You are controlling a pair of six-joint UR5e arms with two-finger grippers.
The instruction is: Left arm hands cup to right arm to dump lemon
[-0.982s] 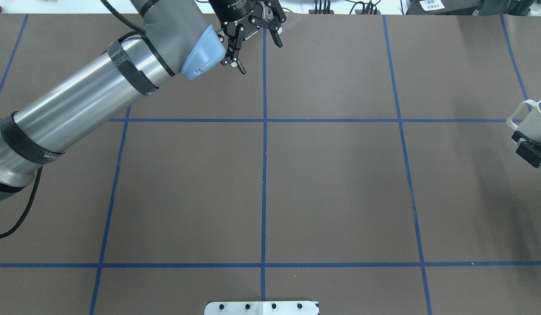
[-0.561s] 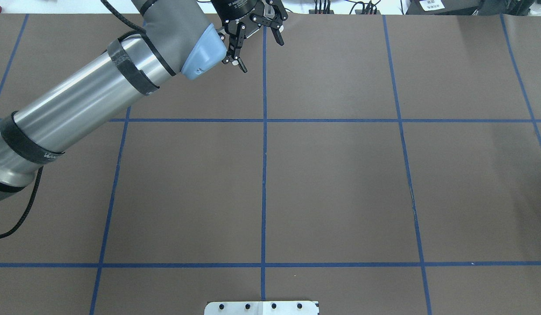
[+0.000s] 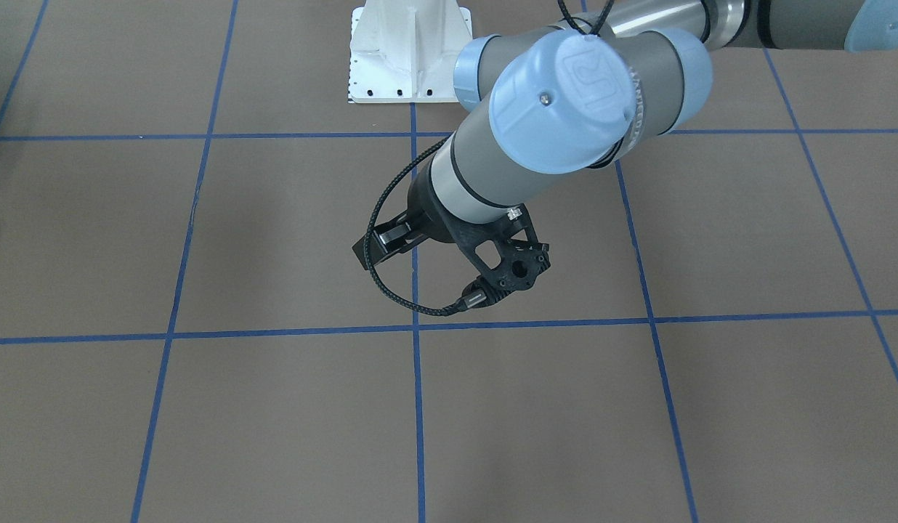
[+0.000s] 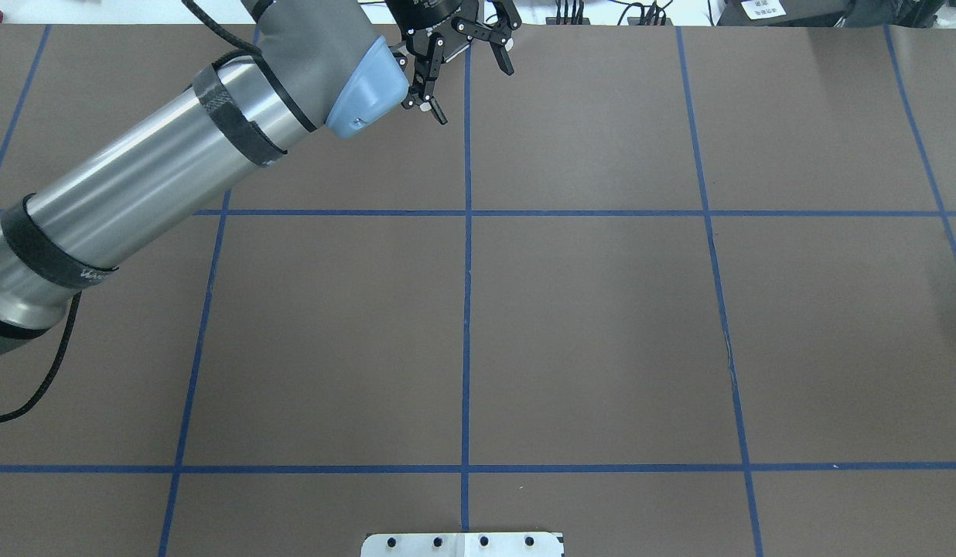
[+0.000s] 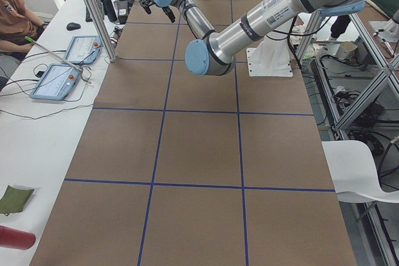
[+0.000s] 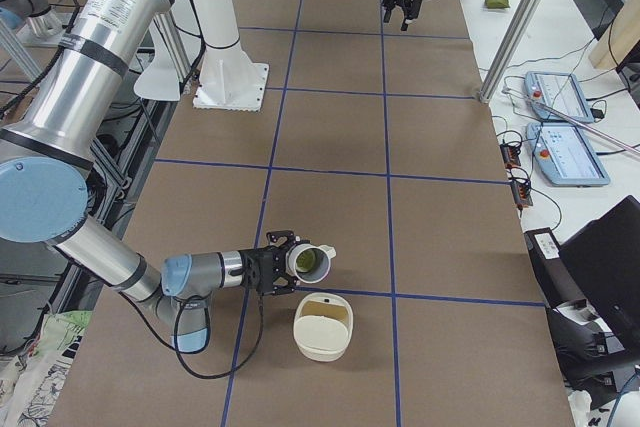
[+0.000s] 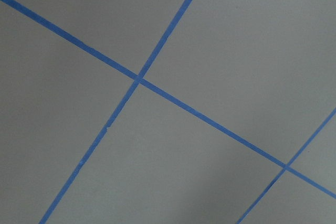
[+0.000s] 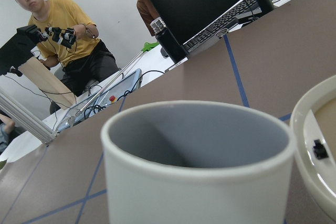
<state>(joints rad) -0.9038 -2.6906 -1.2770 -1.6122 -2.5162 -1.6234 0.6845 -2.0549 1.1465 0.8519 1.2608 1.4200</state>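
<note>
Off-white cup (image 6: 322, 268), lemon (image 6: 305, 259) inside, sits at your right end effector (image 6: 288, 265), grip state indeterminable; left end effector (image 4: 475, 95) is open, well apart.

Here's the left arm (image 4: 138, 186): a silver tube ringed by black straps, grey joints capped pale blue, a logo embossed on the cap (image 3: 565, 80) at one o'clock of the front-facing view. A black braided cable (image 3: 431, 313) loops toward six o'clock beneath the wrist. The left pincer (image 4: 475, 94) is black linkage, studded with bright screws. White bolted base (image 3: 409, 51).
</note>
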